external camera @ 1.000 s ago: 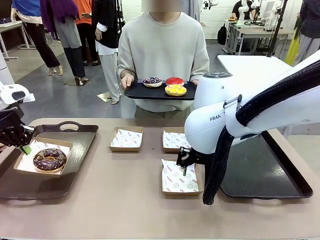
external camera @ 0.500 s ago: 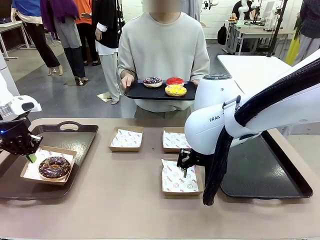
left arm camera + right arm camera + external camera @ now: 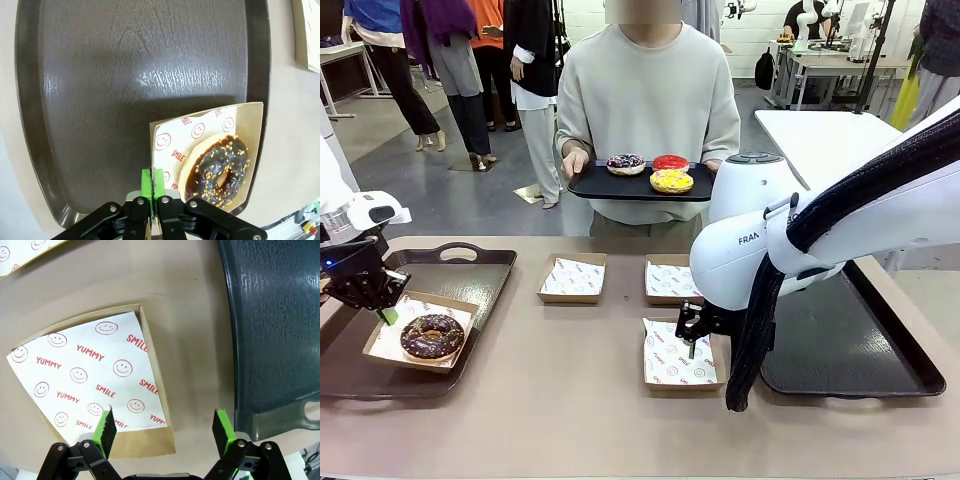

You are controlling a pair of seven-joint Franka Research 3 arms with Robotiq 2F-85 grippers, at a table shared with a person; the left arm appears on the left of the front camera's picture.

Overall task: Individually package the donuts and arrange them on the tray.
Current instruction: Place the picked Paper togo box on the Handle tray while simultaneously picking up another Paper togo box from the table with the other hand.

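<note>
A dark chocolate donut (image 3: pixel 432 336) (image 3: pixel 216 170) lies in a paper-lined cardboard box (image 3: pixel 380 340) on the dark tray (image 3: pixel 480 285) at the left. My left gripper (image 3: pixel 386 313) (image 3: pixel 154 176) is shut on that box's left rim. A person across the table holds a black tray (image 3: pixel 592 184) with three donuts: a sprinkled dark one (image 3: pixel 625 163), a red one (image 3: pixel 670 161) and a yellow one (image 3: pixel 671 181). My right gripper (image 3: pixel 693 338) (image 3: pixel 165 427) hangs open just above the right edge of an empty lined box (image 3: pixel 670 362) (image 3: pixel 90 375).
Two more empty lined boxes (image 3: pixel 572 278) (image 3: pixel 667 279) sit mid-table. A second dark tray (image 3: pixel 850 360) (image 3: pixel 280 315) lies at the right, beside the right arm. Other people stand far behind the person.
The left gripper has carried the box with the chocolate donut a little to the right and toward the tray's front. The right arm has barely moved.
</note>
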